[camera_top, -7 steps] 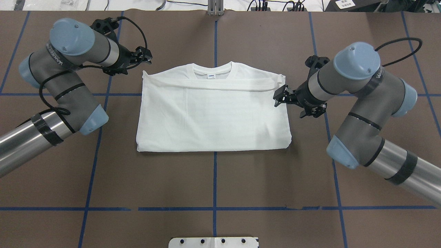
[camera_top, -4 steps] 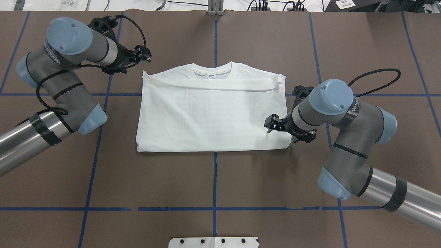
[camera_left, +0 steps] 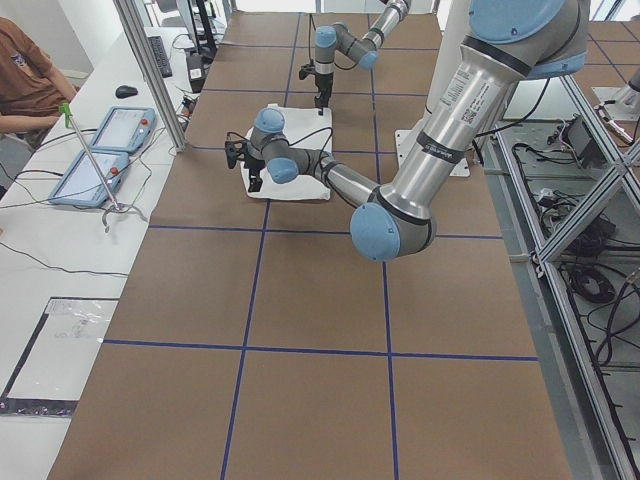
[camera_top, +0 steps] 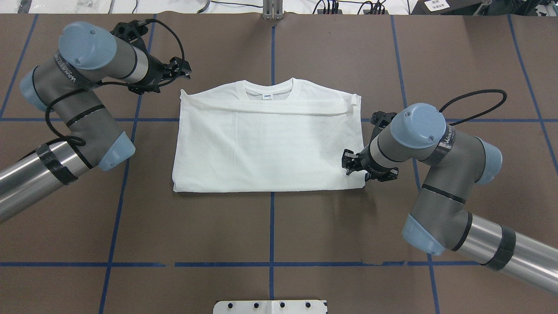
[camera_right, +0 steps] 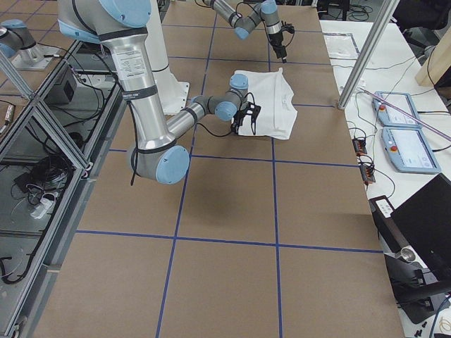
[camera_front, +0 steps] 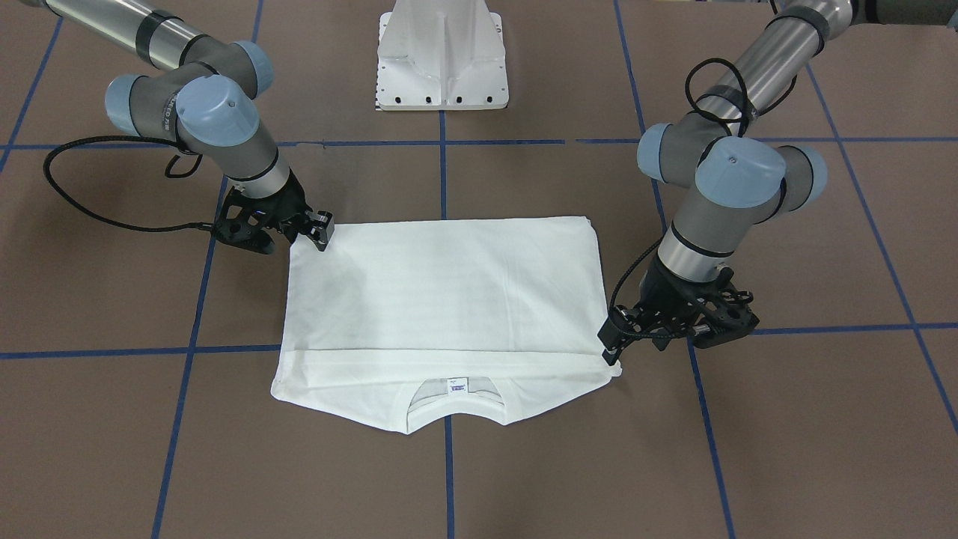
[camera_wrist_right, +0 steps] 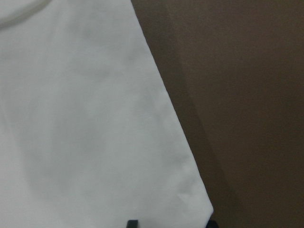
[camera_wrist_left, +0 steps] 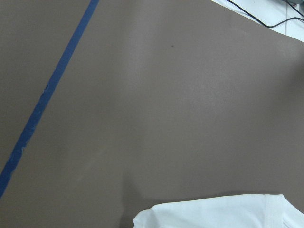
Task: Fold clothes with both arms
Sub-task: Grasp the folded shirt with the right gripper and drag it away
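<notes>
The clothes are one white shirt (camera_top: 270, 144) lying flat as a folded rectangle, collar and neck label at the far side, with a sleeve folded across below the collar. My left gripper (camera_top: 182, 69) hovers over bare table just off the shirt's far left corner (camera_front: 610, 367), fingers apart and empty; in the left wrist view only that corner (camera_wrist_left: 223, 213) shows. My right gripper (camera_top: 347, 162) is open over the shirt's right edge, close to its near right corner. In the right wrist view that corner (camera_wrist_right: 85, 118) shows, with dark fingertips at the bottom edge.
The brown table cover carries a grid of blue tape lines (camera_top: 272, 226). The white pedestal base (camera_top: 270, 306) stands at the robot's side. Cables lie along the far table edge (camera_top: 340, 6). A person (camera_left: 30, 80) sits beside two tablets (camera_left: 100, 150) past the table.
My right arm swung from about the middle of the shirt's right edge toward the robot along it, down to the near right corner. The left arm barely moved.
</notes>
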`<action>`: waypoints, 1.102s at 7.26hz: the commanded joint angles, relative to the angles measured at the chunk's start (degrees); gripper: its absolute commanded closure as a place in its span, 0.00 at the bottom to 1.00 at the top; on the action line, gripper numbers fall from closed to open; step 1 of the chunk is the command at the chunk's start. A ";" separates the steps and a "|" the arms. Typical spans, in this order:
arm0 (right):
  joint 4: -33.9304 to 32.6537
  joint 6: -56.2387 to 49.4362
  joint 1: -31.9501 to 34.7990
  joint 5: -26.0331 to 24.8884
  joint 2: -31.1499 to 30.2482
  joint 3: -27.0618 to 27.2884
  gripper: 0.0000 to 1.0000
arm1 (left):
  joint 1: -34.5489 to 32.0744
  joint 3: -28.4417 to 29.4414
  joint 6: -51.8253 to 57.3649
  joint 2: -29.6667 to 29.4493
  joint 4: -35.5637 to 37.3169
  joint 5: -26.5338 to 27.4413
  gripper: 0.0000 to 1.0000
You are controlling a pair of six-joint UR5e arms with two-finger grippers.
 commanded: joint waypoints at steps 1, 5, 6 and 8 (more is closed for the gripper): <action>-6.63 -0.61 1.33 0.14 -0.01 2.46 1.00 | 0.04 0.08 0.00 0.08 0.00 0.93 0.01; -17.47 -0.44 0.91 0.14 -10.26 19.23 1.00 | 0.13 -0.35 -0.09 0.00 0.00 1.02 0.01; -20.27 0.61 -1.45 0.57 -12.56 22.84 1.00 | 0.04 -0.88 -0.09 0.08 0.00 1.46 0.01; -30.54 4.03 -11.44 0.84 -12.84 30.14 1.00 | 0.04 -1.58 -0.09 0.35 0.09 2.95 0.01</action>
